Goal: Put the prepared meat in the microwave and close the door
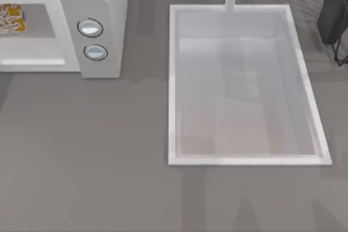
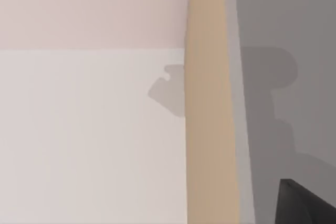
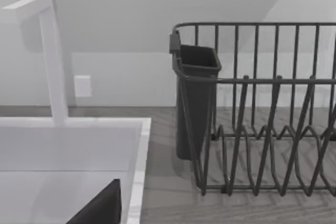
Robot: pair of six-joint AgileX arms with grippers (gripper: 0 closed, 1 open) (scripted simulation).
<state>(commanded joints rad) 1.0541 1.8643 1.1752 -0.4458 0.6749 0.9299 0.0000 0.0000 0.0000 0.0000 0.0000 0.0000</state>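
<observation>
Prepared meat [image 1: 11,19] inside the microwave [image 1: 103,4] cavity at the bench's top-left corner, sink [image 1: 174,91] mid-bench, dish rack [image 3: 262,108] at top-right corner, jaw state cannot tell.

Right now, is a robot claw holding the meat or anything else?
No: neither claw's fingers are holding anything. The prepared meat lies by itself inside the microwave, with nothing gripping it.
</observation>
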